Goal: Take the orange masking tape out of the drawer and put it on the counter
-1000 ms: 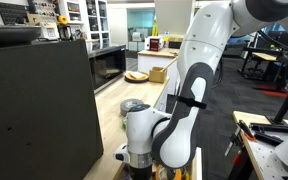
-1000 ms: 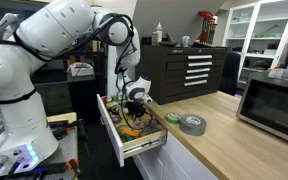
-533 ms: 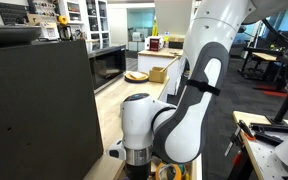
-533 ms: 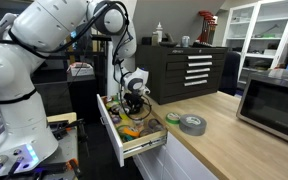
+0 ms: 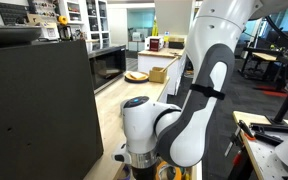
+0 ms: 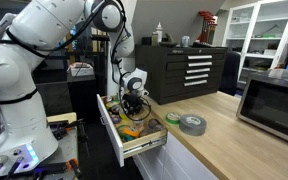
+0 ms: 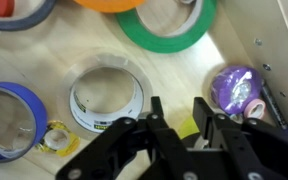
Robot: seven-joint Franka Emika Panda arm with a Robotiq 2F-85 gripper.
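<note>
Orange masking tape (image 7: 114, 4) is seen as an arc at the wrist view's top edge, well ahead of the gripper (image 7: 184, 125), inside the drawer (image 6: 144, 148). The counter (image 6: 219, 140) is seen beside the gripper in an exterior view. The gripper is held over the drawer, fingers spread apart. A green roll (image 7: 174, 32) is seen ahead, a white roll (image 7: 106, 97) ahead-left, a purple object (image 7: 236, 88) just right.

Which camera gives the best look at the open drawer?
An exterior view: the drawer shows whole, pulled open. The wrist view shows only part of its wooden floor with tape rolls. In an exterior view the arm hides nearly all of it.
</note>
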